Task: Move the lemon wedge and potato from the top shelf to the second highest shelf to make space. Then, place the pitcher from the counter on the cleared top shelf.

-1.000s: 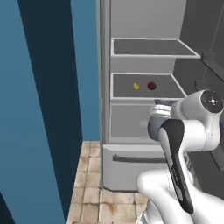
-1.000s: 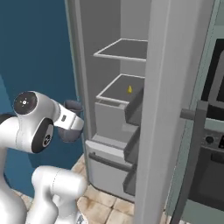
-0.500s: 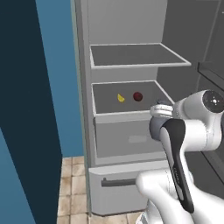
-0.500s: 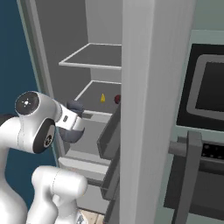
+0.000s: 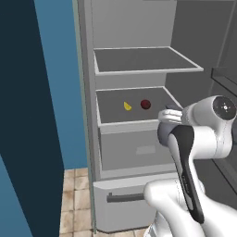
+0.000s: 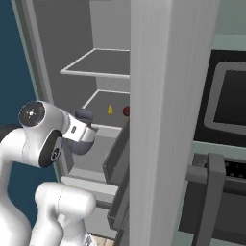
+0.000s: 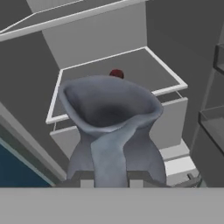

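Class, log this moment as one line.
hand: shut on pitcher | lemon wedge, potato: second highest shelf | top shelf: bare

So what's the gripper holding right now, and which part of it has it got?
The gripper holds the pitcher, upright in front of the open fridge. The hold is on its handle, with the fingers showing on either side of it.

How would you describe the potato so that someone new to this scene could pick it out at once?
Look into the open fridge and find the second highest shelf, the panel with the thick pale front band below the bare top shelf. Two small things lie there; the potato is the dark red roundish ball, right of the bright yellow lemon wedge.
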### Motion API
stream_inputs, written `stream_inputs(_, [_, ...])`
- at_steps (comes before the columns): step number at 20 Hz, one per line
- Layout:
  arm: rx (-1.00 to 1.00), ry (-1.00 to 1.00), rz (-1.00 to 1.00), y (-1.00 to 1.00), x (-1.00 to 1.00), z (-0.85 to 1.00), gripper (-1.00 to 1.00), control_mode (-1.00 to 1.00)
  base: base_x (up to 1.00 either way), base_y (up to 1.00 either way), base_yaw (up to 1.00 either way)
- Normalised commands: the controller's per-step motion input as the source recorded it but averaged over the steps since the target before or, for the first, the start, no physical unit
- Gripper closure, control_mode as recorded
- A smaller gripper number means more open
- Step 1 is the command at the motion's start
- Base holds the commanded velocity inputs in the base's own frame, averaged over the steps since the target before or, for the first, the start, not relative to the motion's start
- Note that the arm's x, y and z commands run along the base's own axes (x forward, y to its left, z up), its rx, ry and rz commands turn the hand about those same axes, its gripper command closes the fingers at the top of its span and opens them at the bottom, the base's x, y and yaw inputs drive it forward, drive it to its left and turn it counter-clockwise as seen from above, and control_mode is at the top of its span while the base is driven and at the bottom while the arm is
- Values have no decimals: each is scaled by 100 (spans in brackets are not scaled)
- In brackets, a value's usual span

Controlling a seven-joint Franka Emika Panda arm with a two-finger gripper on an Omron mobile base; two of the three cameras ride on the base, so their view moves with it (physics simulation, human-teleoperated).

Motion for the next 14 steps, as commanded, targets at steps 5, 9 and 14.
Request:
stream_inputs(5, [0, -9, 0, 0, 0, 26, 100, -100, 0, 0, 0])
stream_inputs(9, [-6, -12, 0, 0, 3, 53, 100, -100, 0, 0, 0])
stream_inputs(14, [-8, -15, 0, 0, 0, 61, 100, -100, 0, 0, 0])
